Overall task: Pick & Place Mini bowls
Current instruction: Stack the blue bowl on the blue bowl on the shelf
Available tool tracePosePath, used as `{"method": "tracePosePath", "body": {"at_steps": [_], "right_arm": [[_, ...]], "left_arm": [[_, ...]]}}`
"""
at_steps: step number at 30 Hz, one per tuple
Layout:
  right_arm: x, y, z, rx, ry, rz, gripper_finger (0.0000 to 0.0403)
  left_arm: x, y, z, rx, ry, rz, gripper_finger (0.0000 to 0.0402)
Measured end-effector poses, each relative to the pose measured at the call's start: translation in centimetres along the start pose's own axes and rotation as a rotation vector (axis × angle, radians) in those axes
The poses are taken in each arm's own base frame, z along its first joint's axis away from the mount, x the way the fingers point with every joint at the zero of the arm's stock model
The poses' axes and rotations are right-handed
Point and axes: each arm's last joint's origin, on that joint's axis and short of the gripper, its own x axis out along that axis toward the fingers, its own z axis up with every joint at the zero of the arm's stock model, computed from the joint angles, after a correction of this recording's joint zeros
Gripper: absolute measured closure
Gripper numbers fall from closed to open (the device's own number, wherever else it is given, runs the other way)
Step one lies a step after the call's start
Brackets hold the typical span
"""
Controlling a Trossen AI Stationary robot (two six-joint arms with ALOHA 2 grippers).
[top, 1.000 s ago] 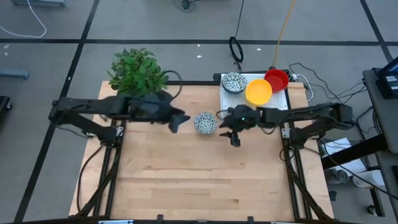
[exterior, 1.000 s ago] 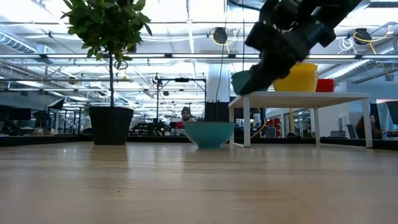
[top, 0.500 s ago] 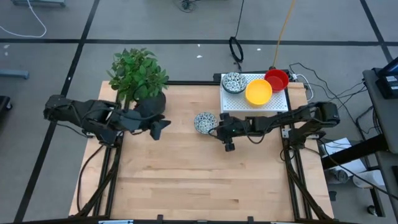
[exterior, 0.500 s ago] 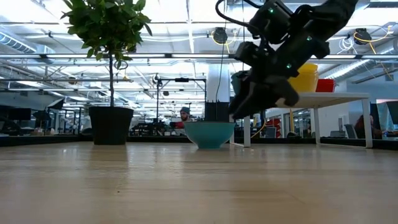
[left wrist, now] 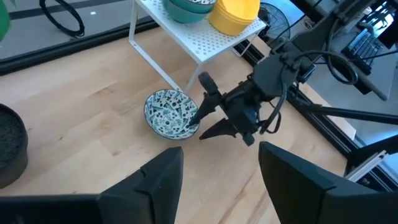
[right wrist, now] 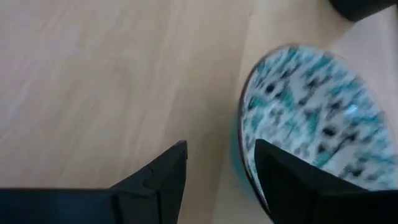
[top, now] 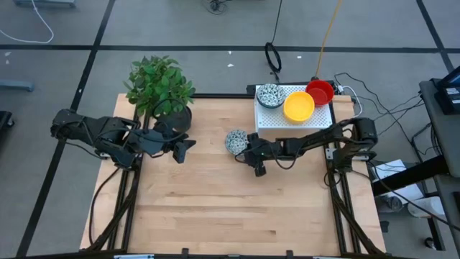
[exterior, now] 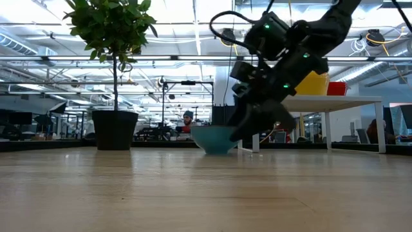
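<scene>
Sitting visible: two patterned bowls (top: 236, 141), one yellow (top: 298, 106), one red (top: 319, 92); both fingers apart.

High view looks straight down on the whole table (top: 215, 194); low view level across it; left wrist view takes in the table from farther off, right wrist view aims close at the patterned bowl (left wrist: 171, 114), which all four views share

Probably an open-plan lab or office: strip ceiling lights (exterior: 193, 38), distant desks (exterior: 38, 135), floor cables (top: 29, 29)
</scene>
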Motion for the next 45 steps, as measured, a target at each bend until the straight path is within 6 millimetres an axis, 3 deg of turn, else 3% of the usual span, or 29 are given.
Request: {"method": "tracePosePath", "body": {"at_steps": [5,12,16,23,29,33,39,45], "right_arm": [[0.8,-0.4,0.7,-0.006,0.027,-0.077,0.0258],[0.5,-0.4,0.6,0.007,0.049,-0.078,0.0388],[-1.2,-0.8,1.5,0.037,0.016,-0.089,0.0394],[-8.2,-3.2,4.8,0.093,-0.225,-0.196,0.0399],[-14.9,-7.1,6.8,0.168,-0.381,-0.363,0.04],[-18.0,-10.6,7.4,0.292,-0.33,-0.407,0.0401],[-18.5,-14.8,6.7,0.446,-0.093,-0.414,0.0401],[-17.4,-16.7,5.6,0.549,-0.028,-0.442,0.0402]], "left_arm": [[0.0,0.0,0.0,0.0,0.0,0.001,0.0188],[0.0,0.0,0.0,0.001,0.006,-0.001,0.0188],[0.0,0.0,-0.1,0.006,0.009,0.001,0.0188],[0.0,0.1,-0.1,0.048,0.008,0.004,0.0188],[0.0,0.1,0.0,0.052,0.0,0.009,0.0188],[0.0,0.1,0.0,0.048,-0.001,0.008,0.0188],[0.0,0.0,0.0,0.045,-0.003,0.007,0.0188],[0.0,0.0,0.0,0.039,-0.003,0.006,0.0188]]}}
